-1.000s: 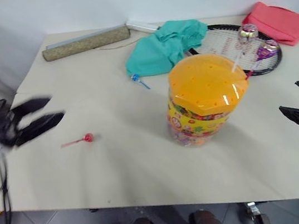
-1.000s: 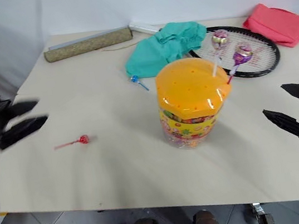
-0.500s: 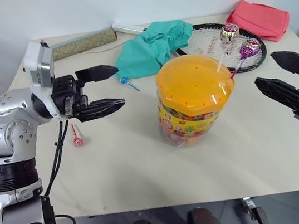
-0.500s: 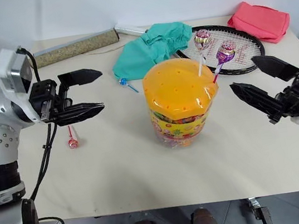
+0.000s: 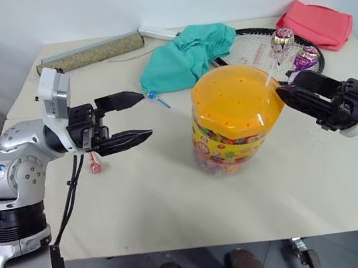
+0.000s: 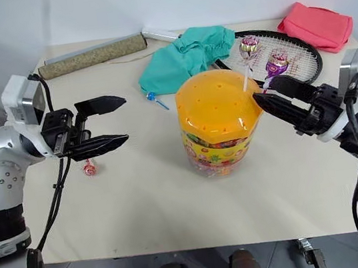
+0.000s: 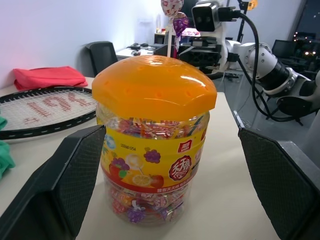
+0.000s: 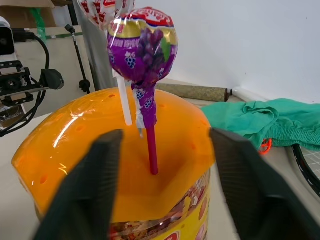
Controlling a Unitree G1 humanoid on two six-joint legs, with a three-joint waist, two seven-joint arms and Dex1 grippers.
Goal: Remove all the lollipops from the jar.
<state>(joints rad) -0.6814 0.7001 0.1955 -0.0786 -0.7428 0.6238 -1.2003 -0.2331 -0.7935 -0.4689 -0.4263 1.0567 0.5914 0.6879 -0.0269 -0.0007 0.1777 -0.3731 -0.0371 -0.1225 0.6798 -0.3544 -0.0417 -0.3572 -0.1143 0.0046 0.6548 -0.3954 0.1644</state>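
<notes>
The jar (image 5: 232, 126) stands mid-table, a clear tub with an orange dotted lid (image 8: 115, 165) and a yellow label. Two lollipops stick up from the lid's right side, a gold one (image 5: 282, 38) and a purple one (image 8: 142, 47). My right gripper (image 5: 287, 84) is open at that side of the lid, one finger on each side of the purple lollipop's stick (image 8: 151, 150) without touching it. Left of the jar my left gripper (image 5: 144, 115) hangs open and empty, pointing at the jar (image 7: 152, 135). A red lollipop (image 5: 95, 167) and a blue one (image 5: 153, 95) lie on the table.
Behind the jar lie a teal cloth (image 5: 187, 52), a racket (image 5: 250, 46) and a red cloth (image 5: 321, 22). A rolled mat (image 5: 89, 53) lies along the far left edge. The table's front edge (image 5: 202, 242) runs well below the jar.
My right gripper has moved left up to the jar's lid, and its fingers have narrowed around the purple lollipop's stick. My left gripper came in from the left, then held still.
</notes>
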